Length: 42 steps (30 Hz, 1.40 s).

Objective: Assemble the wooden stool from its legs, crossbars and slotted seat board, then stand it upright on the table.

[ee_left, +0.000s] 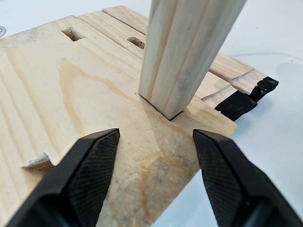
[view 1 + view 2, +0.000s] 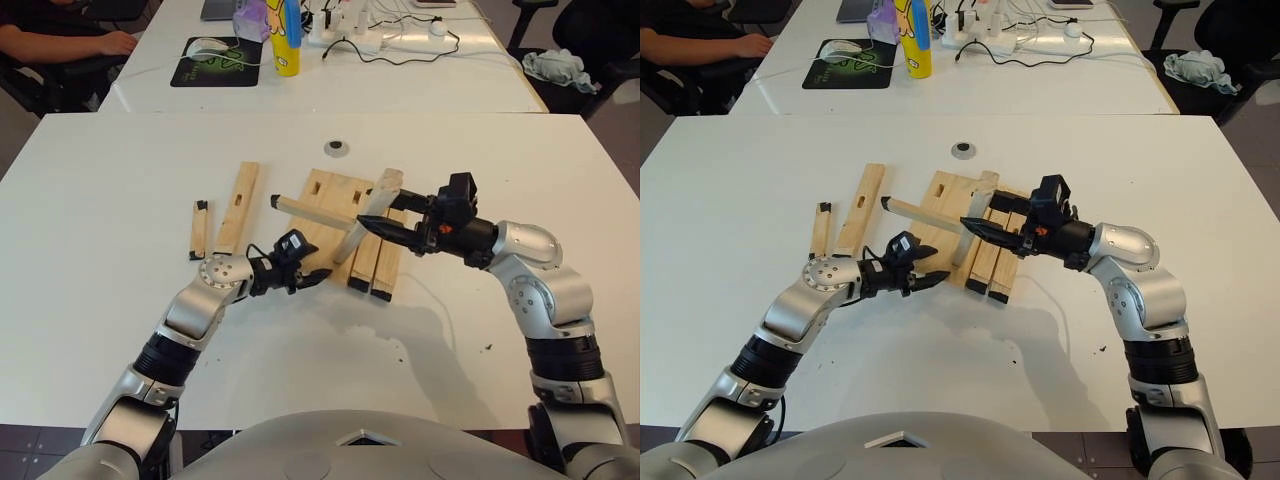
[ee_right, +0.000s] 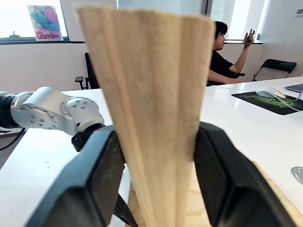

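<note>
The slotted seat board (image 2: 318,192) lies flat mid-table, with two wooden bars (image 2: 376,266) against its right side. A wooden leg (image 2: 368,217) leans up out of the board's near corner, its foot in a slot (image 1: 166,112). My right gripper (image 2: 372,222) is shut on this leg (image 3: 154,118) about halfway up. A second bar (image 2: 312,212) sticks out from the leg's side above the board. My left gripper (image 2: 318,275) stands open just before the board's near corner, its fingers (image 1: 90,170) short of the leg's foot.
A slotted plank (image 2: 240,205) and a short black-tipped piece (image 2: 199,228) lie left of the board. A small black round object (image 2: 337,149) sits behind it. The back table holds a mouse mat (image 2: 215,60), a yellow bottle (image 2: 286,38) and cables.
</note>
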Available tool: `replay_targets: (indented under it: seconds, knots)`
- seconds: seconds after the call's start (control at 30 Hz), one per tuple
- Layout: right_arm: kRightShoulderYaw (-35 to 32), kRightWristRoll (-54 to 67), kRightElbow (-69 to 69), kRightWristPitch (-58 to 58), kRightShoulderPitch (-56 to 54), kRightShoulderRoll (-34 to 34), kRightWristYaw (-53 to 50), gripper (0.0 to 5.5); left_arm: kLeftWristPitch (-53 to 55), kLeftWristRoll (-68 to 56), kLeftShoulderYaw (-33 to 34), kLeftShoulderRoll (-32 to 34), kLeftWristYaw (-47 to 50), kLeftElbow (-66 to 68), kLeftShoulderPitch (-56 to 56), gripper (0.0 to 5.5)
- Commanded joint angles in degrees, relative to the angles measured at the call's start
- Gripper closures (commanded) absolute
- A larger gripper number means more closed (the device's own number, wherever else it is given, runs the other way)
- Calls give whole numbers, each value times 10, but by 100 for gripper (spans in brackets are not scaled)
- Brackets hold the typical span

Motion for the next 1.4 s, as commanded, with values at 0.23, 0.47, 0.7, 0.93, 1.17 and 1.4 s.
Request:
replay_targets:
  seconds: [0.23,0.47,0.7,0.93,1.17,1.4]
  knots:
    - [74,-69,39,10,82,-45,23,344,40,18,-18,12,1,35,27,261]
    - [74,-55,79,-5,62,-31,-2,344,41,18,-18,8,6,41,25,261]
    - [55,-22,77,9,44,-20,-10,344,43,15,-17,6,11,44,25,261]
    - [25,-17,65,12,38,-18,-9,230,43,14,-12,4,16,43,33,261]
    - [-83,78,-27,107,101,-118,45,230,44,16,-9,6,19,43,39,261]
    - [-271,399,-69,292,13,-236,59,286,46,12,11,15,21,32,58,261]
